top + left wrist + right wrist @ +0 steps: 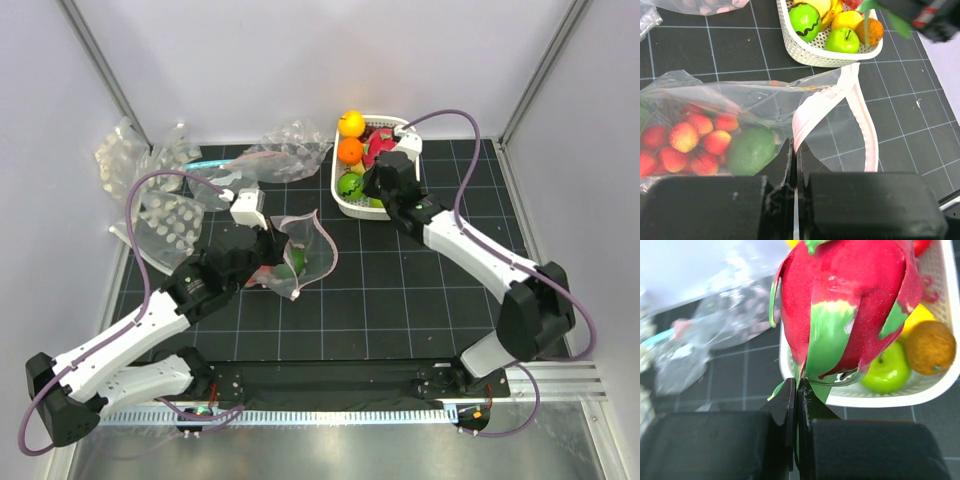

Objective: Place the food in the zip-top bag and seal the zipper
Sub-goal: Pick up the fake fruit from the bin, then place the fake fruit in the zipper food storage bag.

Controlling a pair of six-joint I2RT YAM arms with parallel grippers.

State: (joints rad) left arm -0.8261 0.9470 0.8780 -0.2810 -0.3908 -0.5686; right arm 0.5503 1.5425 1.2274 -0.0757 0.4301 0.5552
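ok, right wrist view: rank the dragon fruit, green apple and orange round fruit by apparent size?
1. Red-and-green toy dragon fruit: largest, though nearest the camera.
2-3. Shiny green toy apple and matte orange round fruit look alike; the apple is partly hidden, so unranked.

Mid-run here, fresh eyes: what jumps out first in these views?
The red-and-green dragon fruit fills the right wrist view, pinched by a green tip in the right jaws at the white basket. Left of it, the left jaws pinch the open zip-top bag, strawberries already inside.

The left hand [270,250] reaches forward near centre, the right hand [383,180] stretches farther out, both pinched closed.
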